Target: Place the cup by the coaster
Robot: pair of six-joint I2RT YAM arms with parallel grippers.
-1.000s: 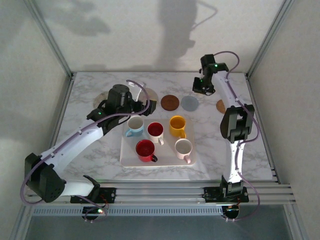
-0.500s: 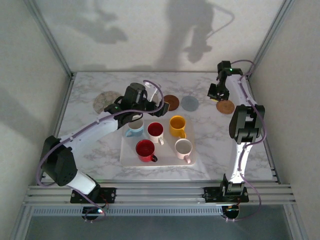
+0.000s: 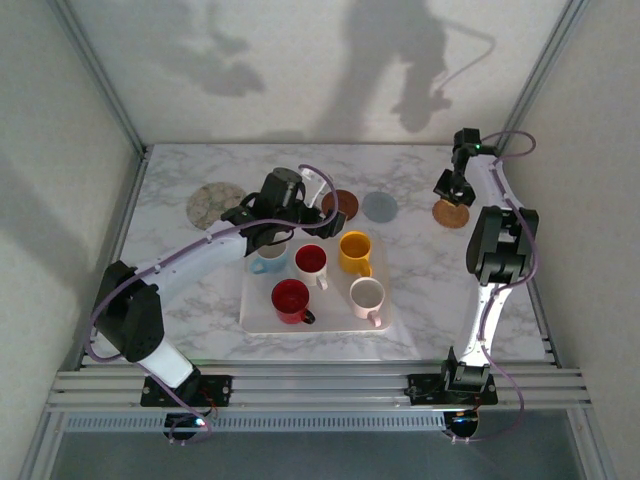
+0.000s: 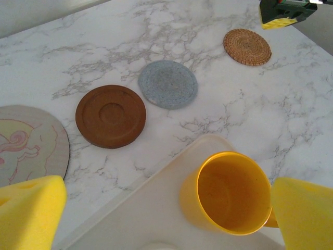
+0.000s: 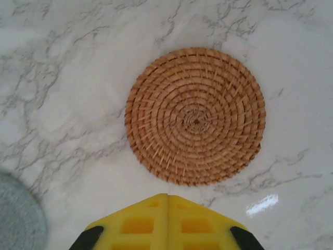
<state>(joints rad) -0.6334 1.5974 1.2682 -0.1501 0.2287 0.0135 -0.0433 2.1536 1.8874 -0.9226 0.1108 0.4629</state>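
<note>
Several cups stand on a white tray (image 3: 262, 312); among them is a yellow cup (image 3: 355, 250) at the back right. In the left wrist view the yellow cup (image 4: 234, 192) sits low between my wide-apart yellow fingers (image 4: 31, 213), untouched. My left gripper (image 3: 300, 205) (image 4: 166, 219) is open above the tray's far edge. Behind the tray lie a brown wooden coaster (image 3: 340, 203) (image 4: 110, 115) and a grey coaster (image 3: 380, 206) (image 4: 167, 84). My right gripper (image 3: 452, 186) (image 5: 167, 200) is shut and empty, hovering just near of a woven coaster (image 3: 451, 213) (image 5: 195, 115).
A large patterned round mat (image 3: 215, 202) (image 4: 26, 140) lies at the back left. Metal frame posts and walls close in the marble table (image 3: 420, 290) on both sides. The other cups are light blue (image 3: 268, 258), dark red (image 3: 311, 262), red (image 3: 291, 300) and white (image 3: 367, 297).
My left arm swung right from over the patterned mat to the tray's far edge, gripper still open. My right arm moved right and down, to the woven coaster.
</note>
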